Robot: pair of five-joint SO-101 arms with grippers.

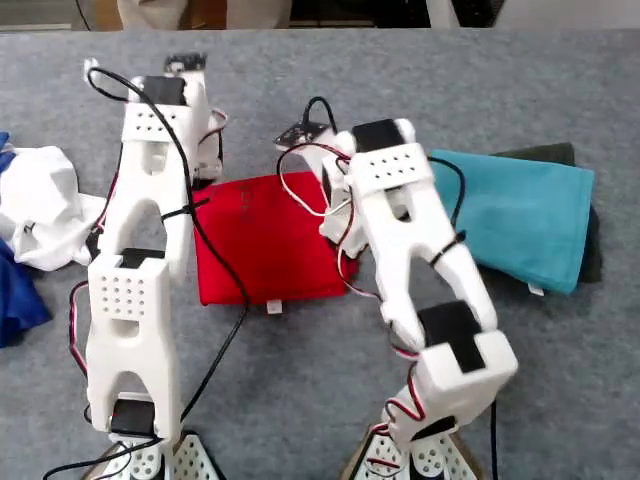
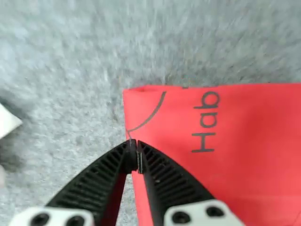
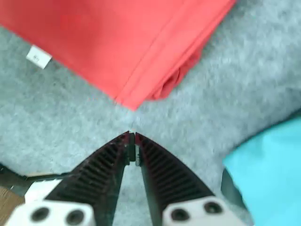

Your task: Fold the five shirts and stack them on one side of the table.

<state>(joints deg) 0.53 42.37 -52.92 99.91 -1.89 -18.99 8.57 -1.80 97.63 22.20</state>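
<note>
At lower centre, your left gripper [image 2: 133, 157] is closed, tips at the red shirt's [image 2: 225, 150] edge; right gripper [image 3: 131, 147] closed over open table [image 3: 70, 117] beside its corner.

A grey, felt-like surface is covering the table [image 1: 560, 380] — dim, indistinct furniture [image 1: 200, 12] is showing beyond its far edge.

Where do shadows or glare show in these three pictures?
High view: even light, only soft shadows under the white arms on the grey felt table, no glare. Left wrist view: a faint shadow along the edge of the folded red shirt, beside the shut left tool. Right wrist view: dark shade inside that shirt's fold, near the shut right tool.
</note>
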